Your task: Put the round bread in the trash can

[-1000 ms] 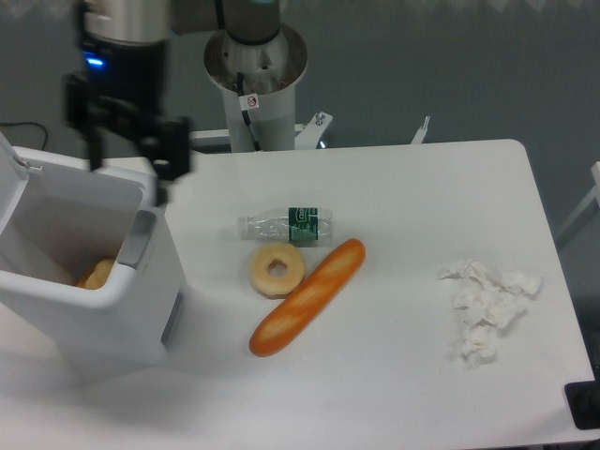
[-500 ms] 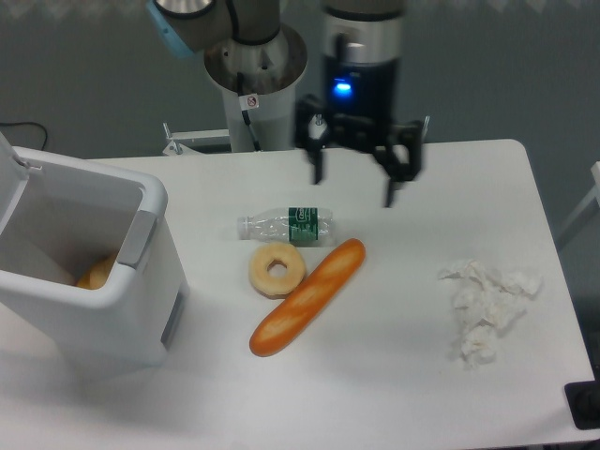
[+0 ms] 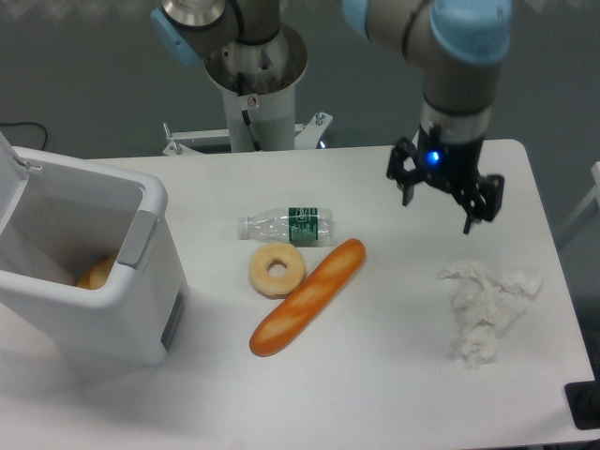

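Even, soft overhead light, faint shadows, slight overall softness; the table looks perhaps mildly overexposed.

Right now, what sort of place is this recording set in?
Probably a robotics lab test bench, not a real kitchen. A pedestal-mounted arm with its gripper open hangs over a plain white table, where the baguette, plastic bottle and crumpled tissue look like staged props.

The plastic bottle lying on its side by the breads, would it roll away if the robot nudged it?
Probably. The plastic bottle lies on its side on the table, so a sideways push would likely roll it. It looks clear and empty, so likely light and easily squashed. The ring-shaped bread beside it might stop it.
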### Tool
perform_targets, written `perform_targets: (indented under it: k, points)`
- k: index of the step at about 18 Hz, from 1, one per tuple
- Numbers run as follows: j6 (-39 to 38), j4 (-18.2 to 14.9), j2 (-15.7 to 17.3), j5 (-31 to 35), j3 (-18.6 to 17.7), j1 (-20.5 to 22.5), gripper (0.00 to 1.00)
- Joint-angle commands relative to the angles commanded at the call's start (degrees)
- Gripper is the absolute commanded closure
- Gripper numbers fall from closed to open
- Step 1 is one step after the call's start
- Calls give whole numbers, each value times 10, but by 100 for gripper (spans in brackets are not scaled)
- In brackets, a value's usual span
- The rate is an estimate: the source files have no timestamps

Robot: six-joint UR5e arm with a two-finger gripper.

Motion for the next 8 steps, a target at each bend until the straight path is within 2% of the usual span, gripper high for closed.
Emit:
perform_targets:
  k: [4, 6, 8]
  points:
    - [-2, 54, -39, -2, -6, -11, 0]
    - [-4, 68, -52, -2, -11, -18, 0]
    - [-2, 71, -51, -5, -11, -15, 0]
